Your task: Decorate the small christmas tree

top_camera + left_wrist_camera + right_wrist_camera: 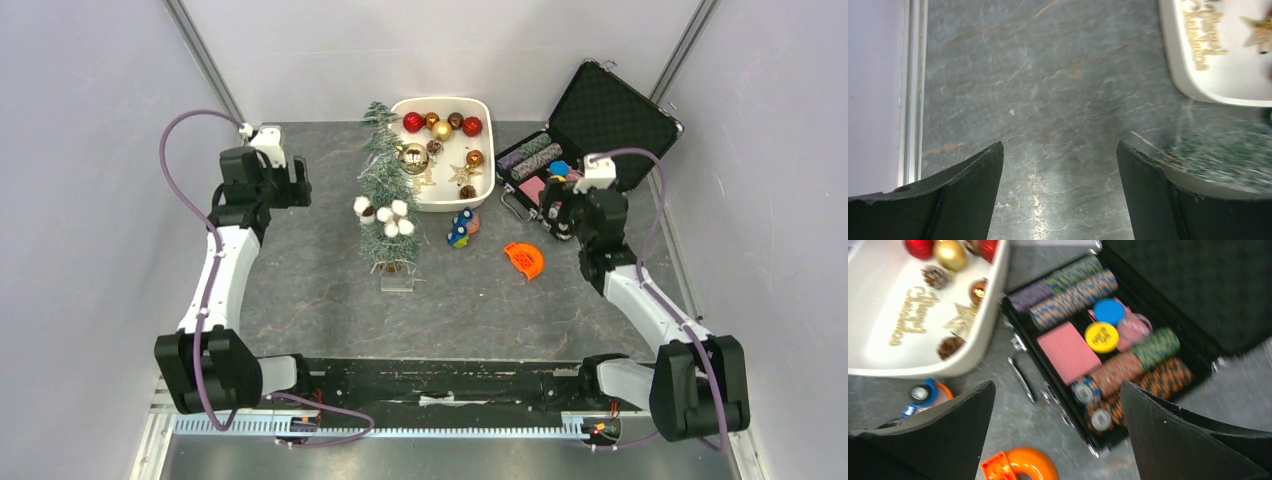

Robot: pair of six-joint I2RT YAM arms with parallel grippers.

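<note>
The tree (386,200) stands upright on its clear base near the middle of the table (300,290), its long axis vertical, with the top seen toward the far side from the overhead camera. The white tray (487,180) of ornaments (442,128) sits just beyond it, far and a little right, close enough that the branches overlap the tray's left rim in that view.

The left claw (1060,146) is the nearer one to the tree. It hangs over bare table to the tree's left at about mid-height of the trunk, and the tree lies to its right. Its wrist view catches blurred green branches at the right edge and a corner of the tray at the top right. Its jaws are spread wide with nothing between them.

The right claw (1058,384) is well apart from the tree, out at the right. It points nearly level over the near edge of the open case (600,125) of chips, with the tray to its far left. It is also spread wide and empty.

Since the tree partly blocks the left claw's way to the tray, the right arm probably has the cleaner reach to an ornament. Both forearms stretch up the table from their bases.
</note>
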